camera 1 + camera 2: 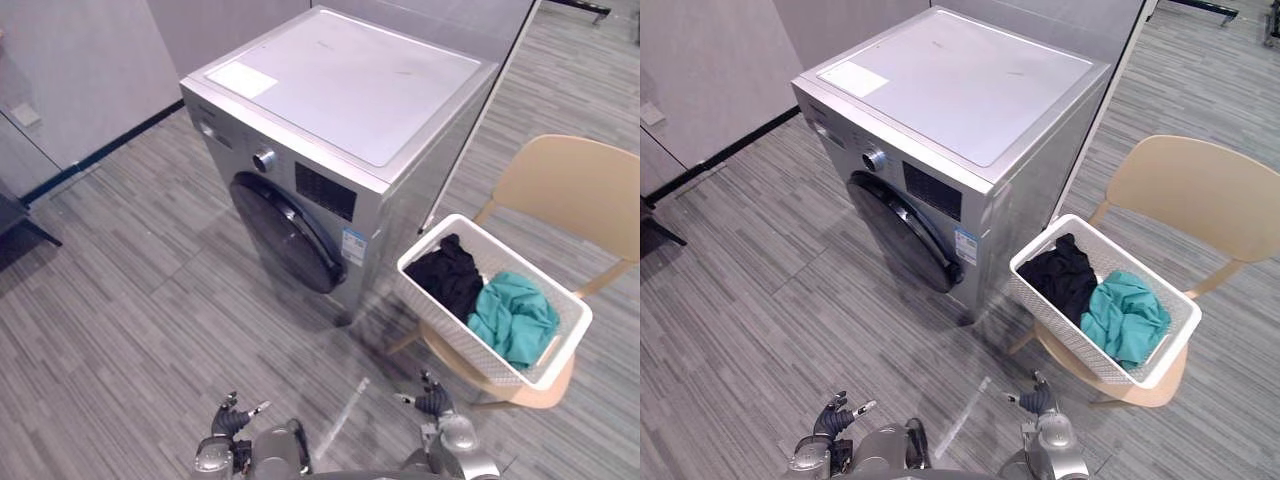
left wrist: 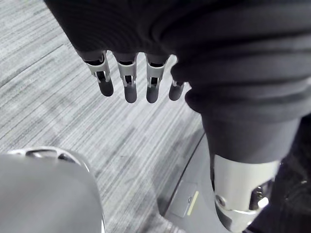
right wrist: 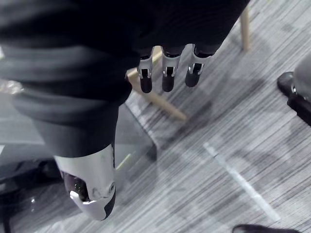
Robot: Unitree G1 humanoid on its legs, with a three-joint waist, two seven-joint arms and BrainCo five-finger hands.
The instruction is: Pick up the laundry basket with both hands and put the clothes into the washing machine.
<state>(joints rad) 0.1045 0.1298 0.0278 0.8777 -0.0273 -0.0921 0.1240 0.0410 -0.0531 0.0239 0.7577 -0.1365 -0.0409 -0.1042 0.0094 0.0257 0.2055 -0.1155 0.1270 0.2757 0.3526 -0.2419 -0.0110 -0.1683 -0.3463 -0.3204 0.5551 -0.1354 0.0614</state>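
left hand (image 1: 228, 420): low at the near edge of the head views, left side, over the floor (image 1: 130, 300); in its wrist view the fingers (image 2: 127, 82) hang straight and slack, nothing in them
right hand (image 1: 436, 402): low at the near edge, right side, just short of the chair; fingers (image 3: 167, 73) straight and loose, nothing held; a chair leg (image 3: 158, 99) shows past them
floor strip (image 1: 345, 410): pale line on the grey plank floor between the two hands
laundry basket (image 1: 450, 335): white, perforated walls, sits on the chair seat, skewed to it, one end toward the washer; neither hand touches it
black garment (image 1: 447, 275): bunched in the basket's end nearest the washer, peak rising a little above the rim
teal garment (image 1: 512, 315): crumpled in the other end of the basket, touching the black one
chair (image 1: 575, 190): light wood, right of the washer, backrest on its far side, seat mostly covered by the basket
washing machine (image 1: 350, 85): silver front loader, stands on the floor beyond the hands, just beside the basket's near corner
door (image 1: 285, 232): dark round glass, shut, faces near-left
dial (image 1: 264, 159): round knob on the panel above the door
wall (image 1: 80, 70): pale, dark skirting, far left behind the washer
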